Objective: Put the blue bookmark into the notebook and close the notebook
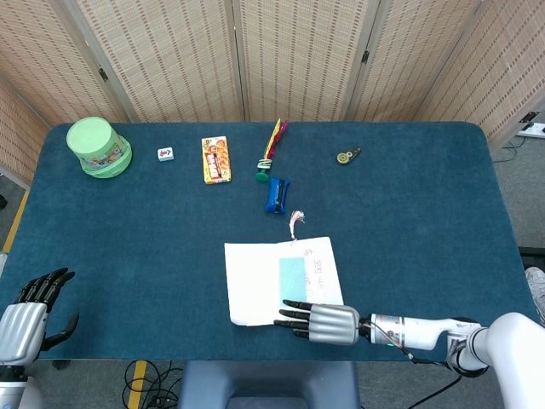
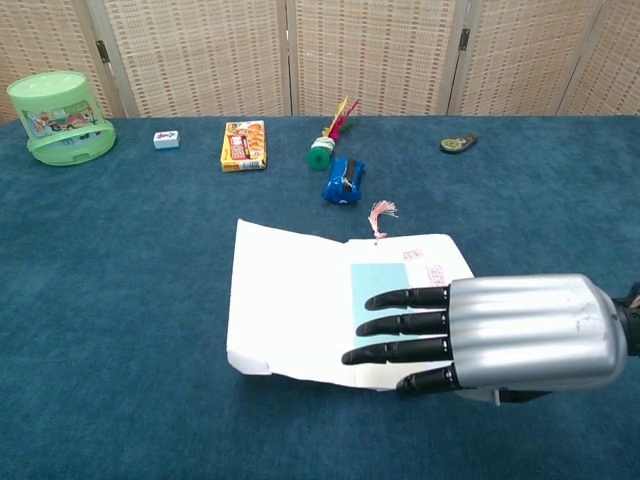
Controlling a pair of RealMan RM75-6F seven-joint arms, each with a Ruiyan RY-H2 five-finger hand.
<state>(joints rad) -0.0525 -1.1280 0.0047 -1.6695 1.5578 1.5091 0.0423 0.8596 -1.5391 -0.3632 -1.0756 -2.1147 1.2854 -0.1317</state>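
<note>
The notebook (image 1: 255, 277) (image 2: 290, 300) lies open near the table's front edge, its white left page slightly raised. A light blue bookmark (image 1: 291, 274) (image 2: 378, 282) lies on the right page, its pink tassel (image 1: 295, 221) (image 2: 381, 214) sticking out past the top edge. My right hand (image 1: 324, 321) (image 2: 500, 335) hovers flat and open over the notebook's near right corner, fingers stretched toward the left, hiding the bookmark's lower end. My left hand (image 1: 25, 315) hovers open over the table's front left corner, seen only in the head view.
Along the back stand a green tub (image 1: 98, 146), a small white tile (image 1: 165, 154), a yellow packet (image 1: 216, 159), a feathered shuttlecock (image 1: 270, 152), a blue wrapped snack and a small round tag (image 1: 346, 157). Folding screens close the rear.
</note>
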